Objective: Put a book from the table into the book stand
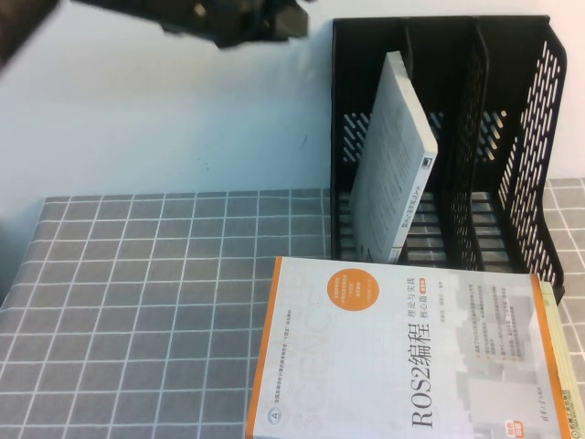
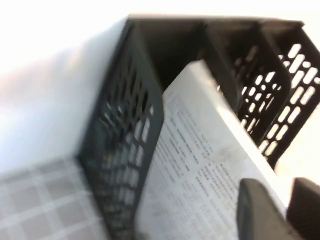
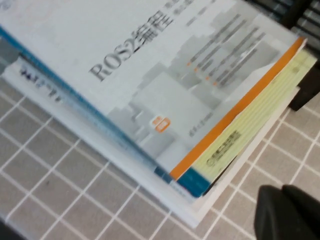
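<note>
The book (image 1: pixel 395 165) stands tilted in the left compartment of the black book stand (image 1: pixel 521 155), with its pale back cover and page edges showing. In the left wrist view the book (image 2: pixel 200 165) leans inside the stand (image 2: pixel 125 140). My left gripper (image 1: pixel 274 20) is high up, to the left of the stand's top. In the left wrist view my left gripper (image 2: pixel 282 190) is open and empty, just off the book's edge. My right gripper (image 3: pixel 281 191) is shut and empty, low over the table (image 3: pixel 65 185) by the corner of a book stack.
A white "ROS2" book (image 1: pixel 393 357) with an orange circle lies on top of a stack at the front right, just in front of the stand. A yellow-green book (image 3: pixel 250 125) and others lie under it. The gridded table (image 1: pixel 137 311) spreads to the left.
</note>
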Controlling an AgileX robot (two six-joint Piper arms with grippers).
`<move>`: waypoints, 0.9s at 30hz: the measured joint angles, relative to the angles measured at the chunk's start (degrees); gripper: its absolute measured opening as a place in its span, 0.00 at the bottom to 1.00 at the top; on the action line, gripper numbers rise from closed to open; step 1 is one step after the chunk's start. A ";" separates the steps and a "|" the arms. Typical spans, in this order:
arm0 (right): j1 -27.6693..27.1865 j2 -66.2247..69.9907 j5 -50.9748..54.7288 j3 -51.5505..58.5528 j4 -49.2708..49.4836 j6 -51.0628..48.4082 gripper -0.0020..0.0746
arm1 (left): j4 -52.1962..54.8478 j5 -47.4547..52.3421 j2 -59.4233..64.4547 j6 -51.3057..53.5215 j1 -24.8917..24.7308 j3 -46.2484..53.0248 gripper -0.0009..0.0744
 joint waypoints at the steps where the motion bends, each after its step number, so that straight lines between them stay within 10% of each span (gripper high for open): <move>1: 0.00 0.00 1.66 0.00 0.27 -0.98 0.02 | 2.40 1.56 -1.46 0.78 0.00 -0.99 0.15; 12: 0.00 -2.20 9.88 0.00 -2.83 -2.22 0.02 | 25.69 15.57 -19.44 4.24 0.17 2.95 0.01; 27: 0.00 -16.05 -19.18 13.63 -17.13 12.16 0.02 | 23.34 -9.93 -54.53 6.80 0.27 49.23 0.01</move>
